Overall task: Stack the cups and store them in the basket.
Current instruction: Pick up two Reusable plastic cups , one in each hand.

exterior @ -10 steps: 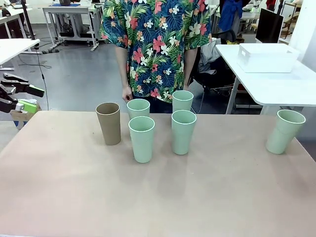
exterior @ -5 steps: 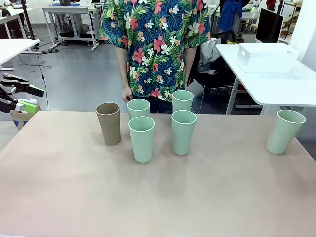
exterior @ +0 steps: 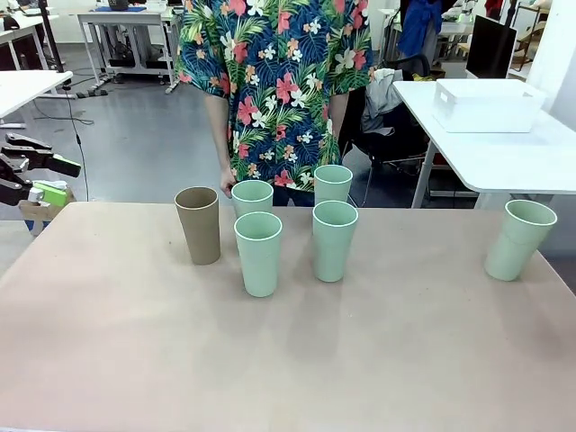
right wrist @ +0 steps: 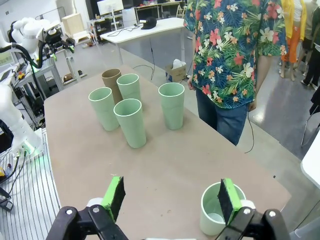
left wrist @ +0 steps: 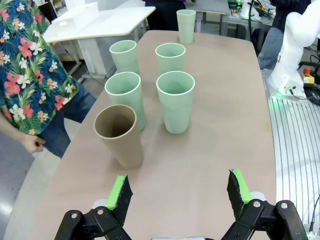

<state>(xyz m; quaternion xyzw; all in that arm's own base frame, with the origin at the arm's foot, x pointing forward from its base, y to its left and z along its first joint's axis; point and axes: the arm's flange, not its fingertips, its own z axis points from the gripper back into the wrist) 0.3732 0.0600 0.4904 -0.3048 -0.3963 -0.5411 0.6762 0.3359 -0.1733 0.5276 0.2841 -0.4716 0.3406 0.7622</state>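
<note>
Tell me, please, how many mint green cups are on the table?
5: back-left cup, back-right cup, front-left cup and front-right cup cluster beside the tan cup; the lone cup stands near the right edge of the table. None seems hidden.

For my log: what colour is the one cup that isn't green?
The cup is plain tan-brown. It shows best in the left wrist view.

Black linkages, silver bolt heads, green pads (left wrist: 119, 187) (bright lime) on left pincer (left wrist: 179, 189) and right pincer (right wrist: 170, 197). The person (exterior: 279, 81): floral short-sleeved shirt, jeans.
</note>
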